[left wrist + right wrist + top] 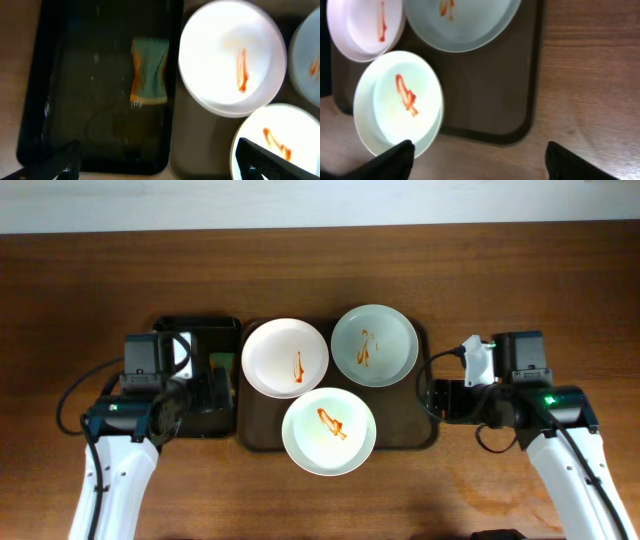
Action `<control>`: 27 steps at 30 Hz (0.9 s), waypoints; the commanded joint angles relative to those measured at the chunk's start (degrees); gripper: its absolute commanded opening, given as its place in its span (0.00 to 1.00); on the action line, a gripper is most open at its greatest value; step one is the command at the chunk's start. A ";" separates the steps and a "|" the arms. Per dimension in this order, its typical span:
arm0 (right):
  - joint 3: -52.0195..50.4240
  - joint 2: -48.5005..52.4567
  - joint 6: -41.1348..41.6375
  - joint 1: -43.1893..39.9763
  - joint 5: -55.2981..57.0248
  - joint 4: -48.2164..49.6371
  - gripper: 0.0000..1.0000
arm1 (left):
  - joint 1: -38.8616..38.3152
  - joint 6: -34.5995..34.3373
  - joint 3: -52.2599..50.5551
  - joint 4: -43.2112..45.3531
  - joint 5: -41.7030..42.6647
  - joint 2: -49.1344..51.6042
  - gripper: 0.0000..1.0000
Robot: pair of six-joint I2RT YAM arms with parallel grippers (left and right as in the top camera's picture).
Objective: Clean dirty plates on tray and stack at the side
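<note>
Three white plates lie on the dark brown tray (408,418), each with a red-orange sauce streak: one at the back left (285,357), one at the back right (374,345), one at the front (329,431). My left gripper (205,395) is open and empty over the black tray; in the left wrist view (160,167) its right finger overlaps the front plate (295,130). My right gripper (440,400) is open and empty at the brown tray's right edge; in the right wrist view (480,165) it hovers over bare wood near the front plate (390,105).
A smaller black tray (195,330) stands left of the brown tray and holds a green and orange sponge (149,72). The wooden table (320,270) stretches behind and to both sides. Cables run from both arms.
</note>
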 commanded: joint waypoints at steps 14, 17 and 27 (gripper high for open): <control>1.55 18.10 10.05 18.01 4.85 10.73 0.83 | -1.18 1.16 3.78 21.73 -1.75 35.78 0.50; 1.55 18.10 10.05 17.99 4.85 10.69 0.83 | -1.18 1.16 3.78 21.14 -1.75 36.20 0.34; 1.44 18.12 10.05 18.01 4.79 9.60 0.77 | -0.94 1.16 6.60 14.38 -4.35 33.22 0.00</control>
